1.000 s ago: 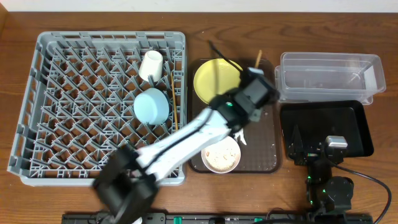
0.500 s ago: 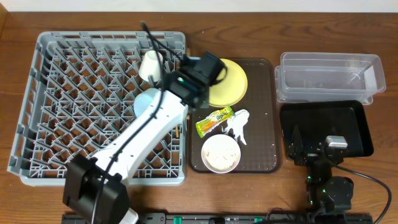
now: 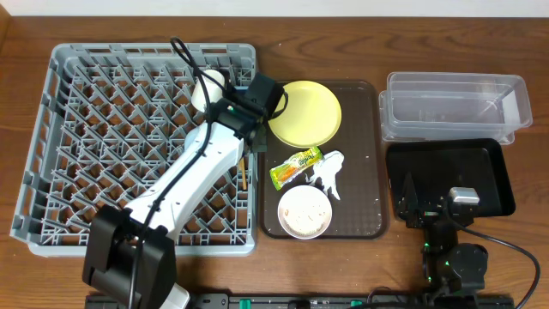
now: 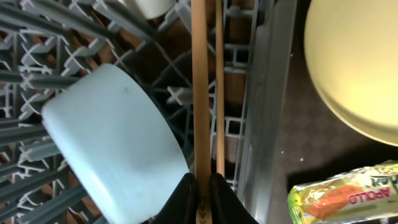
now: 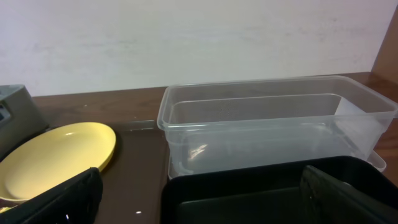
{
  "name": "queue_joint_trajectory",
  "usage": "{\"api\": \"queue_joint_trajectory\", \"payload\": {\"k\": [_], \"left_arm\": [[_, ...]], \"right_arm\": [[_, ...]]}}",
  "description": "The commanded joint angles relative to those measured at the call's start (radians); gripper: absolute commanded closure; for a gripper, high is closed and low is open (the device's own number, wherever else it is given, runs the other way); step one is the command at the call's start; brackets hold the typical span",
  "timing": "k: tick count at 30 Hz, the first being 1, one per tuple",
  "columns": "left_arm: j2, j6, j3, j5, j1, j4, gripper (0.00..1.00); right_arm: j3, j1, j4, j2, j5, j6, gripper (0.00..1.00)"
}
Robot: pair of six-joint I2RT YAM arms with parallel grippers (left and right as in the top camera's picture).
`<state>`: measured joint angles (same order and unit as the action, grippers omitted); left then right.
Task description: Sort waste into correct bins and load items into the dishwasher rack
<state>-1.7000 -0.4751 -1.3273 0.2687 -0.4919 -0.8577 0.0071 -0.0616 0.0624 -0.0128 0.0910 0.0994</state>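
My left gripper (image 3: 248, 142) is shut on a wooden chopstick (image 4: 200, 93) and holds it over the right edge of the grey dishwasher rack (image 3: 51, 129). It lies alongside the second chopstick (image 4: 219, 87), whose end shows in the overhead view (image 3: 244, 176). The light blue bowl (image 4: 106, 137) and cream cup (image 3: 210, 86) sit in the rack. The yellow plate (image 3: 304, 112), snack wrapper (image 3: 296, 166), white tissue (image 3: 330, 170) and small white bowl (image 3: 304, 211) holding crumbs are on the brown tray (image 3: 364, 189). My right gripper (image 3: 425, 204) is open and empty over the black tray (image 3: 480, 172).
The clear tub (image 3: 455, 103) stands behind the black tray at the far right, and also shows in the right wrist view (image 5: 273, 124). A few pale crumbs lie on the brown tray. My left arm stretches diagonally across the rack.
My left arm has swung left from over the brown tray to the rack's right edge, carrying the chopstick. The wrapper and tissue are now uncovered. The right arm has not moved.
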Motion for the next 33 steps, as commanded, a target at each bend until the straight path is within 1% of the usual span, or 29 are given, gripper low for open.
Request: {"api": "queue_joint_trajectory", "payload": {"k": [1,2,3,5,6,12,14,21,24,28,29,31,32,33], "left_arm": [[-0.012,0.003,0.016,0.03,0.005,0.013,0.88],[-0.012,0.003,0.016,0.037,0.004,0.013,0.88],[-0.012,0.007,0.016,0.04,0.005,0.014,0.84],[-0.012,0.02,0.016,0.04,0.005,0.018,0.69],[-0.012,0.028,0.016,0.04,0.005,0.018,0.67],[-0.004,0.029,0.015,0.039,0.004,0.019,0.62],[0.011,0.029,0.01,0.038,0.004,0.018,0.62],[0.164,0.018,-0.008,0.029,0.009,0.029,0.62],[0.255,0.033,-0.008,0.029,0.05,0.018,0.6],[0.352,0.063,-0.008,0.06,0.161,-0.002,0.53],[0.372,0.062,-0.008,0.062,0.198,-0.006,0.51],[0.404,0.062,-0.007,0.061,0.276,-0.021,0.4],[0.414,0.062,-0.007,0.062,0.309,-0.031,0.27],[0.422,0.062,-0.007,0.062,0.344,-0.042,0.22]], "right_arm": [[-0.002,0.004,0.002,0.001,0.013,0.012,0.01],[-0.002,0.004,0.002,0.001,0.013,0.012,0.01],[-0.002,0.004,0.002,0.001,0.013,0.012,0.01],[-0.002,0.004,0.002,0.001,0.013,0.012,0.01],[-0.002,0.004,0.002,0.001,0.013,0.012,0.01],[-0.002,0.004,0.002,0.001,0.013,0.012,0.01],[-0.002,0.004,0.002,0.001,0.013,0.012,0.01],[-0.002,0.004,0.002,0.001,0.013,0.012,0.01],[-0.002,0.004,0.002,0.001,0.013,0.012,0.01],[-0.002,0.004,0.002,0.001,0.013,0.012,0.01],[-0.002,0.004,0.002,0.001,0.013,0.012,0.01],[-0.002,0.004,0.001,0.001,0.012,0.012,0.01],[-0.002,0.004,0.001,0.001,0.012,0.012,0.01],[-0.002,0.004,0.002,0.001,0.009,0.012,0.01]]}}
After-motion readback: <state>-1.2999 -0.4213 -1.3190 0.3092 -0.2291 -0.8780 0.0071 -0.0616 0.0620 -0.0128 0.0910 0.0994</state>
